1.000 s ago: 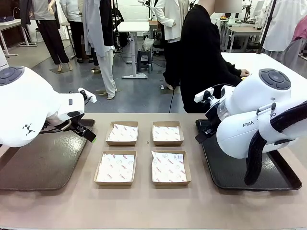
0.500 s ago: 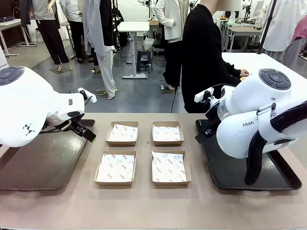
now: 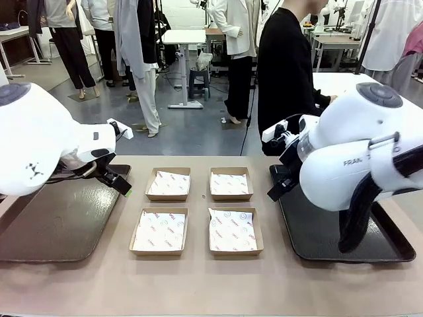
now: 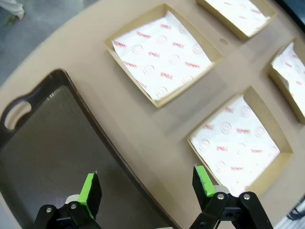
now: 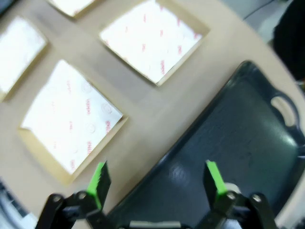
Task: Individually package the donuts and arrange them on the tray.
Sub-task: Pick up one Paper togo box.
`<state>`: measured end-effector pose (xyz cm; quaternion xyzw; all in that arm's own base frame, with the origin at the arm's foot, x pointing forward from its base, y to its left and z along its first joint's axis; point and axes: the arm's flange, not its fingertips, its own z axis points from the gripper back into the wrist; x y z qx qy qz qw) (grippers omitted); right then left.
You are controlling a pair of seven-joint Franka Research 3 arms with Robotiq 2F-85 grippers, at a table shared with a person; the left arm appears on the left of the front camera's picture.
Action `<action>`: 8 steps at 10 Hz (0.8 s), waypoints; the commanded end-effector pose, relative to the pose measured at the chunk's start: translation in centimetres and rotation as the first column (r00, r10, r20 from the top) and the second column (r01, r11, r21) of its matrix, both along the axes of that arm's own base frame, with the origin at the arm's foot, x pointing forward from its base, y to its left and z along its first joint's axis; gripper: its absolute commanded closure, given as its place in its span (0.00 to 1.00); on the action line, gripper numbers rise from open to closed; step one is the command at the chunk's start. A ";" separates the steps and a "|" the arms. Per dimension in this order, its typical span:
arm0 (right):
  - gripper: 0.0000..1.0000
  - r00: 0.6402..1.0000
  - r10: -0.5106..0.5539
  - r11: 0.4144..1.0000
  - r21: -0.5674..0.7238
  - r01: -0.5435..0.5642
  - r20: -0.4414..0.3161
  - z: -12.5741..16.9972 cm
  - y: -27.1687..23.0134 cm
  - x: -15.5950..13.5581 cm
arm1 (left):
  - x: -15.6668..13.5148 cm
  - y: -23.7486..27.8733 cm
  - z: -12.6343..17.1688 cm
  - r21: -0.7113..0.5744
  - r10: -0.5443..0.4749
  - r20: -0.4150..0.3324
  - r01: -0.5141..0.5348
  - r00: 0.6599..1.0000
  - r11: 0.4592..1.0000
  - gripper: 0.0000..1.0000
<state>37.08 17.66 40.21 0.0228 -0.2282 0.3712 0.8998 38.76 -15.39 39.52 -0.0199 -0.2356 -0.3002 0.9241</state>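
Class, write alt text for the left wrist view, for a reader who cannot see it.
The left claw, black with green pads, hangs open over the edge of a dark rectangular plastic tray. Beyond it on the tan table lie four shallow square brown cardboard boxes lined with white red-printed paper, holding nothing else.

Four paper-lined cardboard boxes (image 3: 168,183) (image 3: 231,183) (image 3: 159,231) (image 3: 236,231); two dark trays (image 3: 59,224) (image 3: 317,239); two white arms (image 3: 39,139) (image 3: 357,158); one person (image 3: 284,66) at far side.
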 end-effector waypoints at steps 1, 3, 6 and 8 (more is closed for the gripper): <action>0.00 0.999 0.016 1.000 -0.016 -0.017 -0.050 0.6 -5.3 -7.0 | -6.3 3.1 1.2 0.028 -0.030 -0.054 0.032 0.998 0.999 0.00; 0.00 0.993 -0.007 1.000 -0.024 0.004 -0.114 1.8 -7.7 -10.6 | -9.8 4.6 2.0 0.059 -0.007 -0.116 0.014 0.993 0.998 0.00; 0.00 0.986 0.029 0.998 -0.043 -0.037 -0.164 2.4 -8.8 -15.7 | -13.4 6.1 3.1 0.091 0.025 -0.122 -0.014 0.992 0.996 0.00; 0.00 0.986 0.001 0.999 -0.045 -0.008 -0.168 8.7 -5.7 -7.1 | -13.8 6.4 3.3 0.088 0.051 -0.096 -0.042 0.994 0.995 0.00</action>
